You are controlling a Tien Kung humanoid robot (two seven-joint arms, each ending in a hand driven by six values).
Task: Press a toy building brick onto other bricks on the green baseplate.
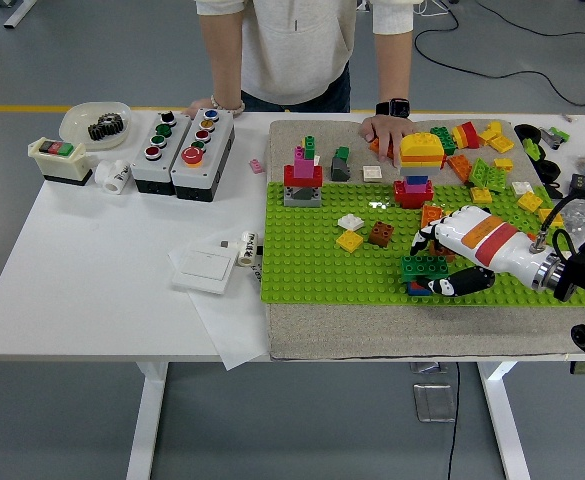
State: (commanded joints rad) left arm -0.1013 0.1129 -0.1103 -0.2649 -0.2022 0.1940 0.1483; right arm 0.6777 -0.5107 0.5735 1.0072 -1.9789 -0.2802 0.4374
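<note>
One arm working: my right hand [450, 262], white with an orange band, reaches in from the right over the flat green studded baseplate [312, 270]; the left arm is out of view.
Hand state: I read the fingers as curled around the dark green rectangular toy brick [425, 266], thumb below, though the contact is partly hidden, so I hedge on how firm the hold is.
Brick position: it sits atop a small red-and-blue brick stack [419, 288] near the baseplate's front edge.
Progress: the brick looks placed on the stack; whether it is fully seated I cannot tell.
Left to do: I judge just the release, opening the hand wider.
Far side: a person's hand [384, 129] rests on the grey mat by the loose bricks.
</note>
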